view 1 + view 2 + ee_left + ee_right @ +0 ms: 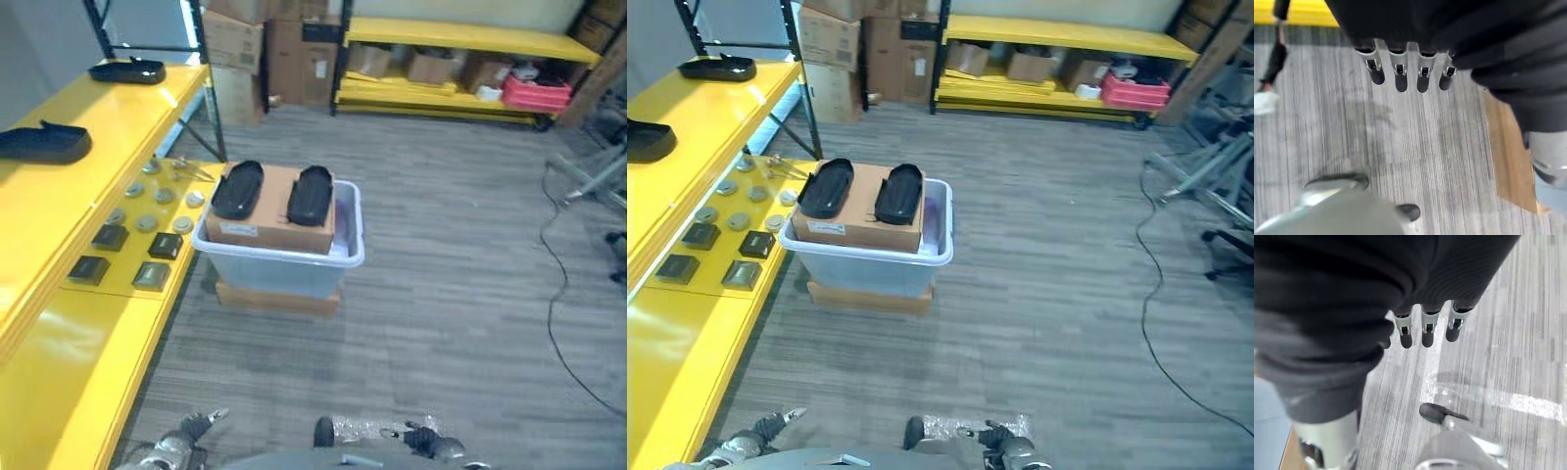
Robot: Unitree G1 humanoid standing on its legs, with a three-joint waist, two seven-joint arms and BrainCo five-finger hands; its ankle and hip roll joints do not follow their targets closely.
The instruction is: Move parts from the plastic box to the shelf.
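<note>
Both hands, left hand point(1400, 73) and right hand point(1425, 330), hanging low with fingers relaxed and empty; two black parts point(236, 189) sitting loose on cardboard box point(269, 227) atop plastic box point(348, 257), risking sliding off during a careless reach

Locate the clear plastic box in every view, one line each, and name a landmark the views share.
Left eye view: plastic box sits centre, beside the yellow shelf.
Right eye view: plastic box left of centre, again by the yellow shelf.
Left wrist view: a pale blue patch at one edge may be it; cannot tell.
Right wrist view: likewise a pale blue patch, uncertain.
Shared landmark: the cardboard box inside it, carrying two black parts.
</note>
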